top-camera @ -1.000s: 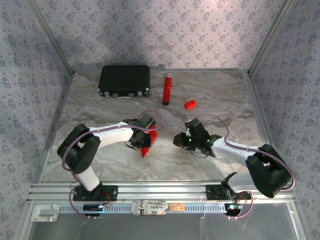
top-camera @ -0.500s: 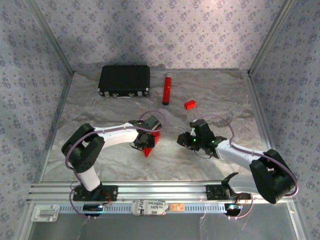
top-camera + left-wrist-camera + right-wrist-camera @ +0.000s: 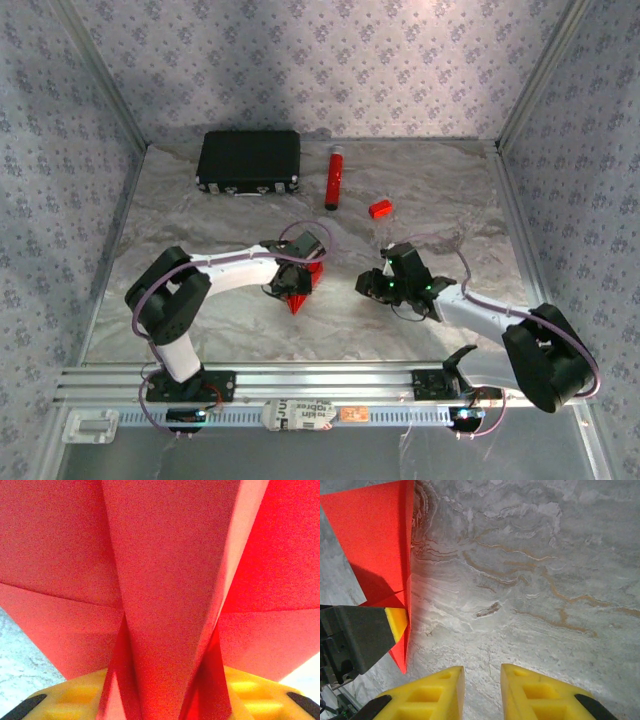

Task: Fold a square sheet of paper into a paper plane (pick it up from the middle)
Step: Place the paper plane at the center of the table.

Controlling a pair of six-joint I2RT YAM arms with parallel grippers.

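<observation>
The paper plane, already a pointed dart, is sitting near the middle of the table with the left hand straddling its centre keel; I cannot tell whether that hand is pinching the paper or standing slack around it. The right hand is hovering just beside it, fingers a narrow gap apart and holding nothing. The folding is looking nearly finished, so the next move is probably calling for a clean release without dragging the thin paper.
</observation>
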